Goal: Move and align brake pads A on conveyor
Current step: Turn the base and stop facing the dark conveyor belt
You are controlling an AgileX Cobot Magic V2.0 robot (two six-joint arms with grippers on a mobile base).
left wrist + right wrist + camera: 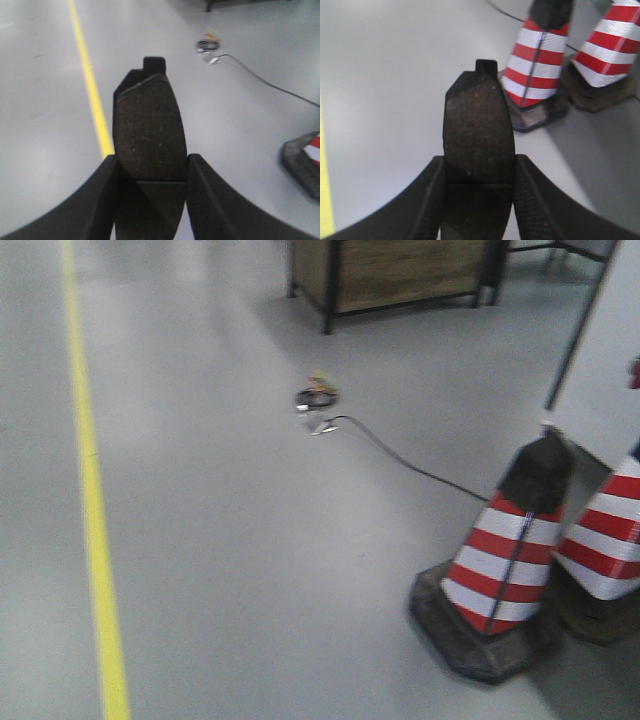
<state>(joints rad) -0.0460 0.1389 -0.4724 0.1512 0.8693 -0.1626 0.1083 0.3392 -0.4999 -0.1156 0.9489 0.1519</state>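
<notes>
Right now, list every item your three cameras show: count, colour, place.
Dark grey-brown flat brake pads: two, one clamped in each gripper, left wrist view, right wrist view.
Red-and-white striped traffic cones on black bases: two, right side of the floor.
Yellow painted floor line: one, along the left of the floor.
Black cable: one, running across the floor from a small blurred object to the cones.
Wooden-panelled cabinet with black frame: one, far end of the floor.
Grey smooth floor: throughout.
Left gripper: black jaws shut on a pad.
Right gripper: black jaws shut on a pad.
</notes>
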